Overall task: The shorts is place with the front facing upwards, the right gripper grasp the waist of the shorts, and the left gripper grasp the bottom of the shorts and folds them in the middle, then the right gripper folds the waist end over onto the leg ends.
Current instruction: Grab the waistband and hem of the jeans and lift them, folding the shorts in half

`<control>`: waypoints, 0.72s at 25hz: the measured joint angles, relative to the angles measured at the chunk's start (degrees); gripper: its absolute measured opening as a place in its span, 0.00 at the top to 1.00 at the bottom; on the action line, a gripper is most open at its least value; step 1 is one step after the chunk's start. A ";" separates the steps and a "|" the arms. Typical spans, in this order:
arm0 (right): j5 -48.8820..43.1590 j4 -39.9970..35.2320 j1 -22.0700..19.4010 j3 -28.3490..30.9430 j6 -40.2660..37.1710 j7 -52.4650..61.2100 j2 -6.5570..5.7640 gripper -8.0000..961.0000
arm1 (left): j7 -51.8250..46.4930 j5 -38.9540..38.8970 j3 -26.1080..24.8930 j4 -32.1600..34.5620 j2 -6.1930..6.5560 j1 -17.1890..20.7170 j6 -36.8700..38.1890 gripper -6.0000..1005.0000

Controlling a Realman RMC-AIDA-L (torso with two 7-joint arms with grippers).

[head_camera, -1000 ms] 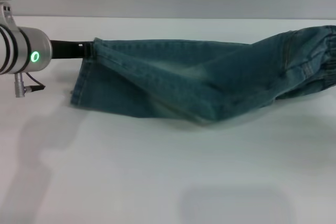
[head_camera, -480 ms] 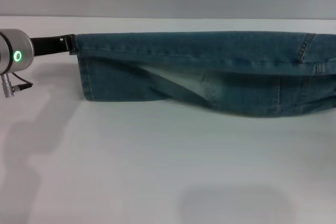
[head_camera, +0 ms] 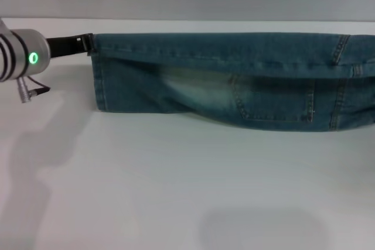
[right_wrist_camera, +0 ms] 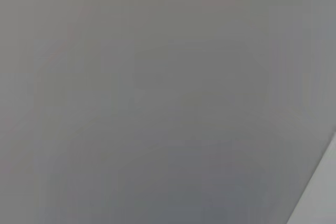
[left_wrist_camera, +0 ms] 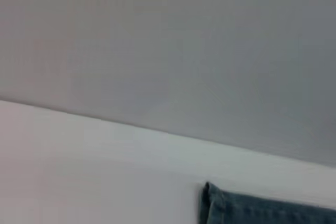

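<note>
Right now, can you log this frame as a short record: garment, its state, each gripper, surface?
garment: denim shorts, the only one in view
state: stretched out lengthwise, held up along the top edge, lower part hanging toward the table; waist end runs out of the head view
leg hems: at the robot's left, hanging vertically
left gripper: shut on the top corner of the hem end
right gripper: not in view
surface: white table

At upper left, the left hand (head_camera: 88,44) is a slim black claw on a silver cylinder with black rings, a green glowing ring and a thin cable
</note>
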 joint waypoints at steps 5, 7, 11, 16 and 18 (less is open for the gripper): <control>2.97 2.08 3.06 2.01 6.13 -7.94 0.39 0.89 | 0.15 -7.34 0.82 -14.92 -0.06 -4.73 14.29 0.91; 4.50 2.81 3.91 2.20 8.57 -12.07 0.42 0.88 | 1.84 -10.95 0.97 -21.52 0.10 -7.15 18.66 0.91; 4.94 3.52 5.26 1.80 14.10 -16.72 0.10 0.86 | 5.11 -13.51 1.18 -27.39 -0.08 -9.99 22.21 0.89; 4.72 3.18 5.23 1.17 13.89 -22.45 -0.01 0.73 | 5.36 -13.83 1.34 -27.21 -0.09 -10.43 22.20 0.80; 4.65 3.12 4.73 0.79 13.46 -24.26 0.24 0.66 | 5.37 -13.86 1.35 -26.67 -0.01 -10.41 21.86 0.77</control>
